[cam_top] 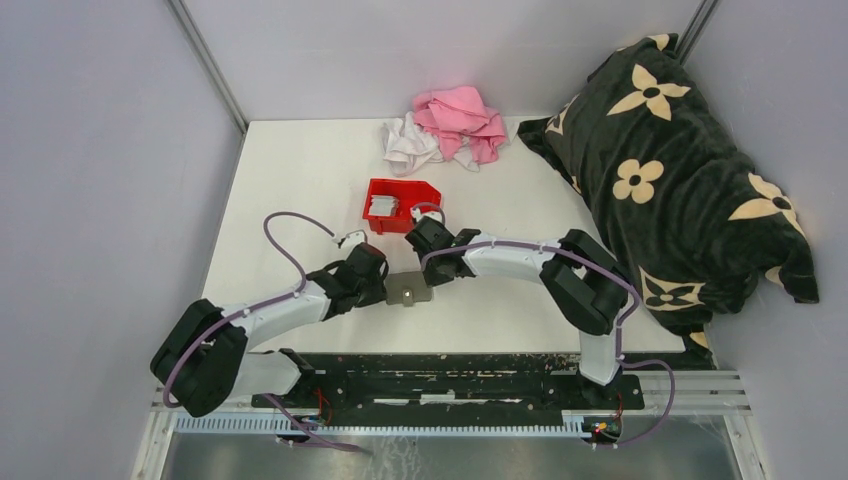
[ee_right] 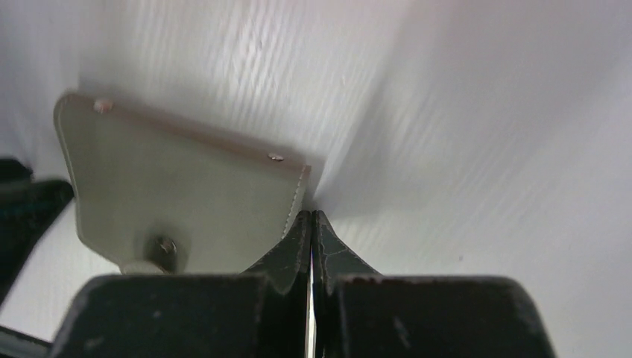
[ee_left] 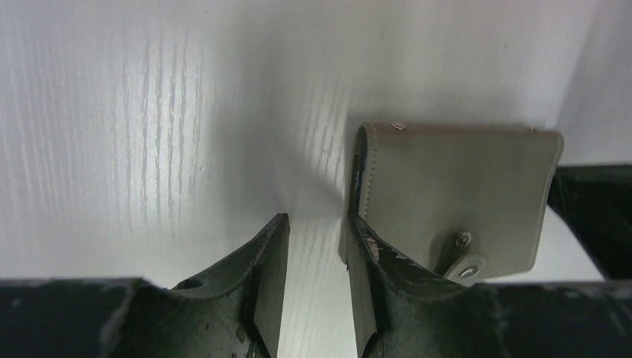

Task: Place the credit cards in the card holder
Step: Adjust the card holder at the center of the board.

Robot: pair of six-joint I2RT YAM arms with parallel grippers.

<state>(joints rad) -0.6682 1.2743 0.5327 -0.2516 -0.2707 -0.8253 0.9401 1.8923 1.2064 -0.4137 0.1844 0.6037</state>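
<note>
The card holder [cam_top: 408, 290] lies closed and flat on the white table between my two grippers, its snap tab facing the arms. In the left wrist view it [ee_left: 454, 186] sits just right of my left gripper [ee_left: 317, 233], which is open with only bare table between its fingers; the right finger [ee_left: 367, 257] rests against the holder's left edge. My right gripper [ee_right: 311, 221] is shut with nothing in it, its tips at the right corner of the card holder [ee_right: 186, 194]. The credit cards [cam_top: 383, 206] lie as a light grey stack inside a red bin [cam_top: 410, 190].
Behind the bin lies a heap of pink and white cloths [cam_top: 450, 125]. A black flowered pillow [cam_top: 680, 170] fills the back right corner. Grey walls close in the table on the left, the back and the right.
</note>
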